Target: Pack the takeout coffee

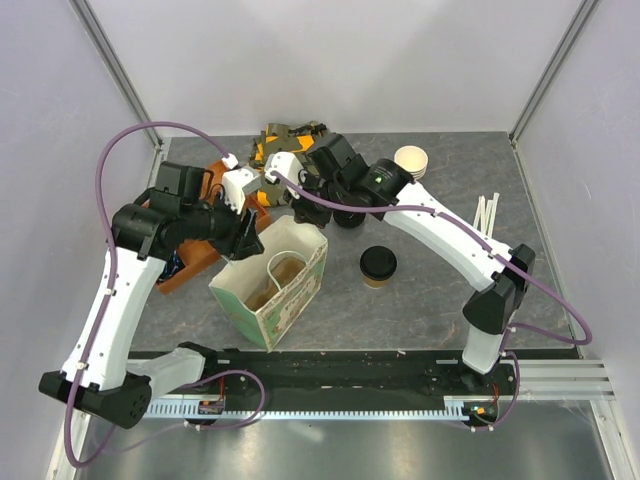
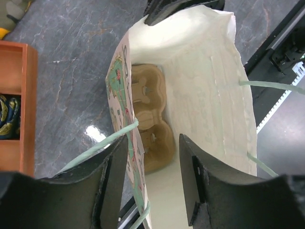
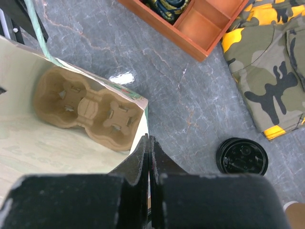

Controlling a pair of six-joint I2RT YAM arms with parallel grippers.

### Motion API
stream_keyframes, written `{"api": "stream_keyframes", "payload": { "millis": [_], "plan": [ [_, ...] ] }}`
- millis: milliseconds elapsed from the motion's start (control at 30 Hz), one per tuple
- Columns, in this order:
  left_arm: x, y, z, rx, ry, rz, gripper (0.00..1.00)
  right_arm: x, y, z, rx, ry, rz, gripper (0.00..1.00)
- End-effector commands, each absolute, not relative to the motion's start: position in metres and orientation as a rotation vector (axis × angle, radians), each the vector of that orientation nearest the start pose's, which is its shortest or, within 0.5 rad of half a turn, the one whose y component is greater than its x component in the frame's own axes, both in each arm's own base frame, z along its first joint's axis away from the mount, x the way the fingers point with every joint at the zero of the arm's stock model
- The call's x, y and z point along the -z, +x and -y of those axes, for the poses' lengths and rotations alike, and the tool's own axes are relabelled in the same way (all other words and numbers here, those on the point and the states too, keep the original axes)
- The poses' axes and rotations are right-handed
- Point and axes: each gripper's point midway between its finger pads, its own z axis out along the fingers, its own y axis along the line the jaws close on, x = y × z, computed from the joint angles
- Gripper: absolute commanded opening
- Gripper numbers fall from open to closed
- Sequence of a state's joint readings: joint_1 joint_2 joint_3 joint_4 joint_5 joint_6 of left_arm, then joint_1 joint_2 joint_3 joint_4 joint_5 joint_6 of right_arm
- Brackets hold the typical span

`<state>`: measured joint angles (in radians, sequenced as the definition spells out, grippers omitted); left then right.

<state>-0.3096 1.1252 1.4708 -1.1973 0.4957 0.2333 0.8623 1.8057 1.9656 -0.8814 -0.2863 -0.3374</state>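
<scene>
Left gripper (image 2: pixel 152 152) is hanging open, straddling the bag (image 2: pixel 205 95) wall. Right gripper (image 3: pixel 148 143) is pinching shut on the bag rim, tray (image 3: pixel 83 109) lying inside below it. Coffee (image 1: pixel 378 264) is standing outside the bag, right of that gripper.

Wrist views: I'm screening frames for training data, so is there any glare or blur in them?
Left wrist: white glare patch on the table beside the paper bag. Right wrist: similar glare near the bag's corner; the shut right gripper is underlit, nearly featureless.
</scene>
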Motion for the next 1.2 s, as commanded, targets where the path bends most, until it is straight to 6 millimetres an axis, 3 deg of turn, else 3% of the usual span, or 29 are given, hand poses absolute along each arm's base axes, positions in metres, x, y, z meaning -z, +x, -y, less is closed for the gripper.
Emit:
{"api": "stream_keyframes", "payload": {
  "millis": [0,100,200,333,367,433,500,533,600,633,767,867,1000,1167],
  "plan": [
    [-0.284,0.216,0.142,0.59,0.774,-2.261,0.51,-0.301,0.281,-0.384,-0.587,-1.416,-1.722,0.0],
    [-0.277,0.214,0.14,0.59,0.756,-2.29,0.5,-0.3,0.281,-0.385,-0.583,-1.419,-1.712,0.0],
    [-0.275,0.207,0.146,0.65,0.745,-2.3,0.4,-0.301,0.281,-0.387,-0.592,-1.42,-1.697,0.0],
    [-0.277,0.2,0.149,0.692,0.733,-2.281,0.16,-0.308,0.284,-0.39,-0.6,-1.408,-1.671,0.0],
    [-0.278,0.199,0.149,0.697,0.726,-2.28,0.06,-0.308,0.283,-0.392,-0.607,-1.412,-1.665,0.0],
    [-0.277,0.196,0.151,0.721,0.69,-2.297,0.02,-0.313,0.284,-0.392,-0.609,-1.406,-1.657,0.02],
    [-0.279,0.196,0.15,0.719,0.655,-2.29,0.02,-0.32,0.286,-0.391,-0.596,-1.382,-1.658,0.15],
    [-0.28,0.199,0.148,0.699,0.637,-2.283,0.02,-0.329,0.288,-0.392,-0.593,-1.365,-1.642,0.32],
    [-0.28,0.201,0.147,0.691,0.603,-2.292,0.02,-0.34,0.291,-0.389,-0.58,-1.337,-1.634,0.43],
    [-0.278,0.202,0.146,0.687,0.567,-2.311,0.02,-0.352,0.29,-0.388,-0.581,-1.322,-1.616,0.57],
    [-0.279,0.209,0.141,0.643,0.474,-2.321,0.02,-0.38,0.279,-0.382,-0.614,-1.307,-1.58,0.78],
    [-0.28,0.212,0.138,0.628,0.397,-2.328,0.02,-0.389,0.265,-0.377,-0.659,-1.337,-1.553,0.8],
    [-0.286,0.218,0.135,0.618,0.284,-2.319,0.02,-0.385,0.241,-0.376,-0.73,-1.412,-1.526,0.77],
    [-0.29,0.22,0.14,0.653,0.242,-2.313,0.02,-0.343,0.207,-0.372,-0.752,-1.623,-1.491,0.61]
  ]
}}
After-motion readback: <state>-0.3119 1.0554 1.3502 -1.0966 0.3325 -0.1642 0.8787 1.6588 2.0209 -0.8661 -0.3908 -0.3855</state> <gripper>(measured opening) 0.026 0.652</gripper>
